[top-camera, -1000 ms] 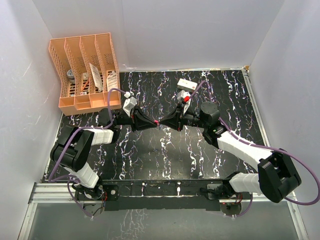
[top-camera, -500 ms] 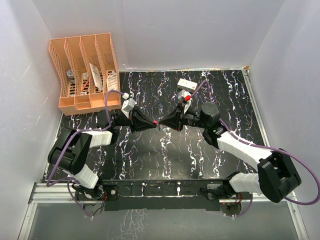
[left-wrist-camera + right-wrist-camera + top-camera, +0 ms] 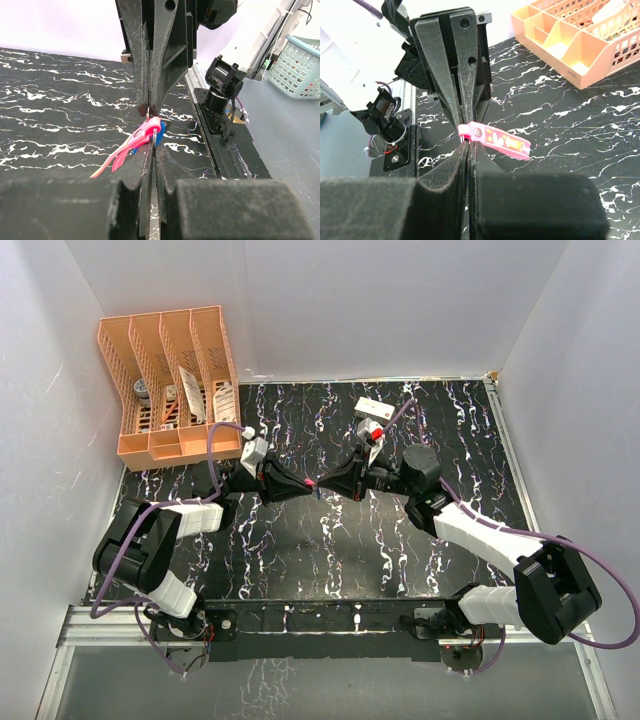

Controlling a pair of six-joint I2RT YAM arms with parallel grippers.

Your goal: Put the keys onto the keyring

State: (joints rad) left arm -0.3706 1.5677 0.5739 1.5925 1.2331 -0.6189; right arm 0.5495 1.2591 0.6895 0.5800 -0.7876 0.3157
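Note:
My two grippers meet tip to tip above the middle of the table. The left gripper [image 3: 302,485] [image 3: 152,146] is shut, with the thin metal keyring [image 3: 156,131] edge-on in its tips. The right gripper [image 3: 323,484] [image 3: 468,145] is shut too, and the ring's wire [image 3: 465,140] comes out of its tips. A slim pink strap [image 3: 500,141] [image 3: 131,146] [image 3: 311,483], printed with yellow shapes, hangs from the ring and trails to one side. A blue key head [image 3: 160,135] shows just behind it; the rest of that key is hidden.
An orange slotted organiser [image 3: 170,380] with small items stands at the back left corner. A white box [image 3: 372,407] lies at the back, behind the right wrist. White walls close in the table on three sides. A pale blue basket [image 3: 300,65] sits off the table.
The joined grippers have hardly moved, and the left arm's cable loop has shifted. Both stay shut.

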